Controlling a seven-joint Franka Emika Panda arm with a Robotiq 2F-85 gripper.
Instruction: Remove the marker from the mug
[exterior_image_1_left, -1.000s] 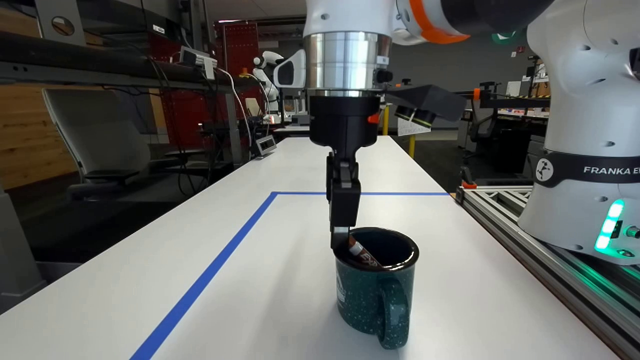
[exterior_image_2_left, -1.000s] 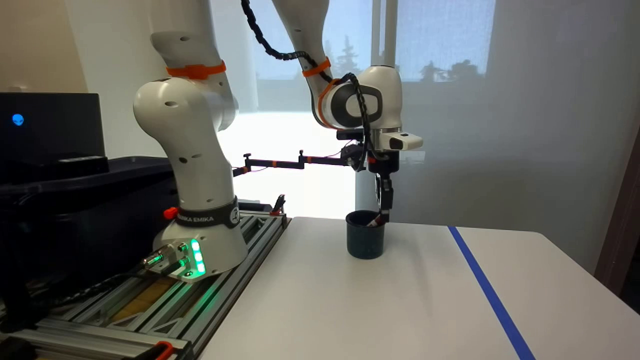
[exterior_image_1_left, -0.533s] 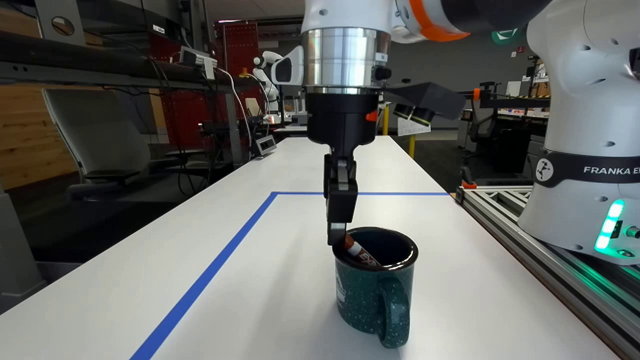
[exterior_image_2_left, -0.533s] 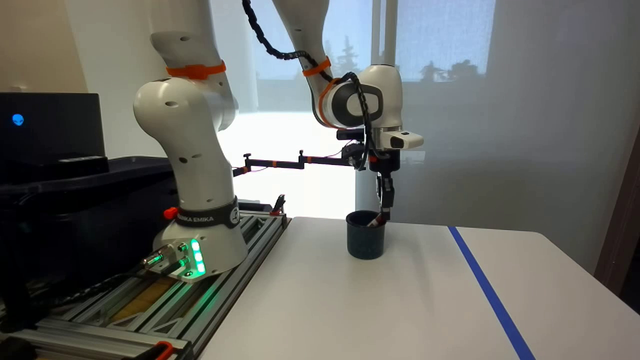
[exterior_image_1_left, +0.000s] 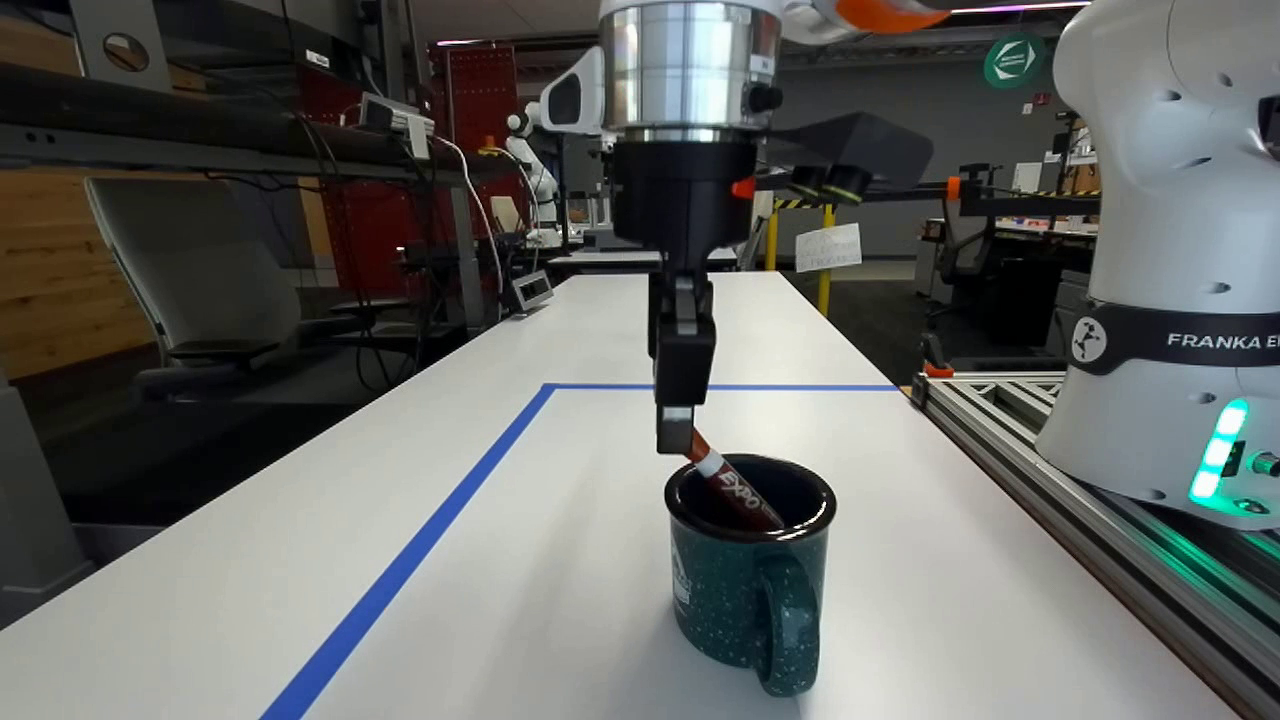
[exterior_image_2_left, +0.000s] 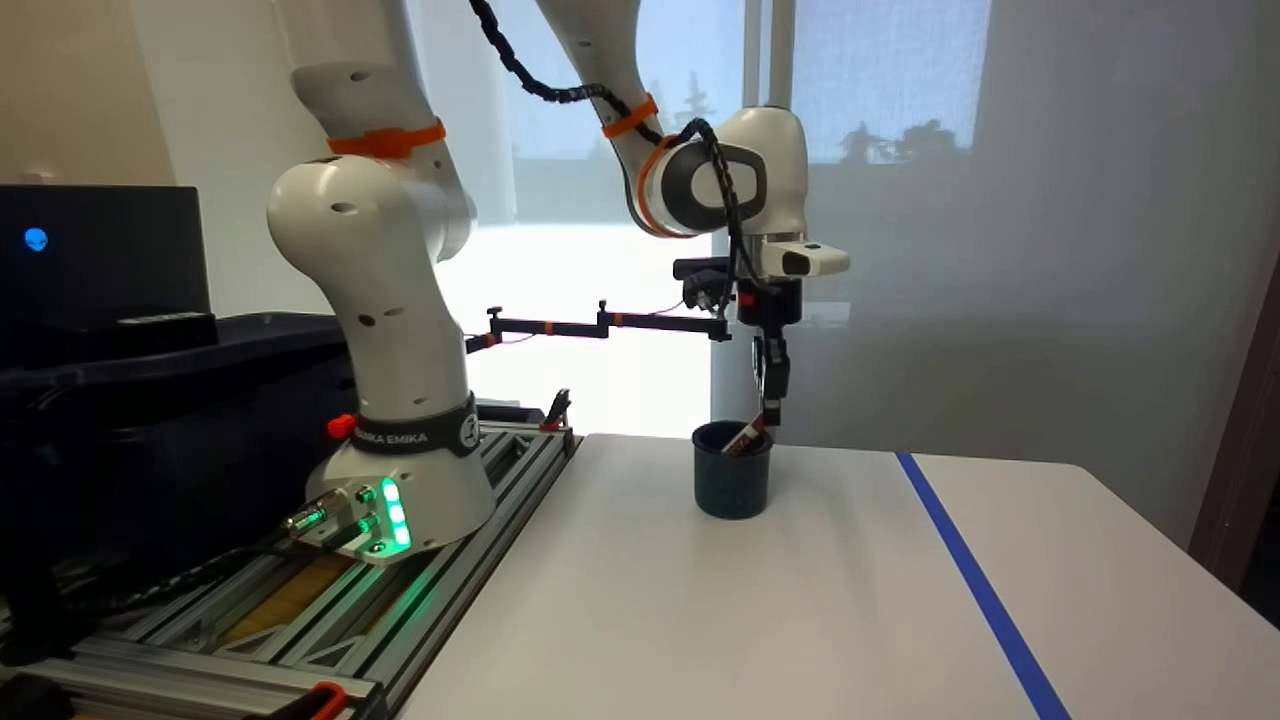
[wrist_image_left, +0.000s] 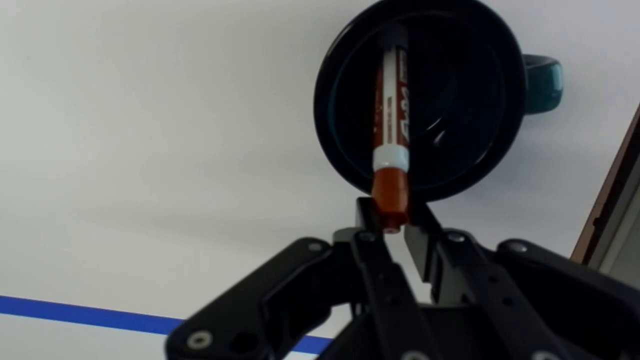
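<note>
The dark teal mug (exterior_image_1_left: 722, 600) stands upright on the white table, and it also shows in an exterior view (exterior_image_2_left: 731, 488) and the wrist view (wrist_image_left: 470, 75). The red-orange marker (exterior_image_1_left: 735, 492) leans tilted, its lower part inside the mug and its cap end above the rim. In the wrist view the marker (wrist_image_left: 391, 120) lies across the mug's opening. My gripper (exterior_image_1_left: 677, 430) points down just above and beside the rim, shut on the marker's cap end. In the wrist view the cap sits between the fingertips (wrist_image_left: 392, 212). The marker's lower end is hidden in an exterior view.
The mug's handle (exterior_image_1_left: 790, 630) sticks out to one side. Blue tape (exterior_image_1_left: 420, 550) runs along the white table (exterior_image_1_left: 480, 620). The arm's base (exterior_image_2_left: 410, 500) stands on a metal rail frame (exterior_image_2_left: 520, 520) at the table's edge.
My gripper has moved up with the marker's cap end in it, and more of the marker shows above the mug's rim. The mug has stayed in place.
</note>
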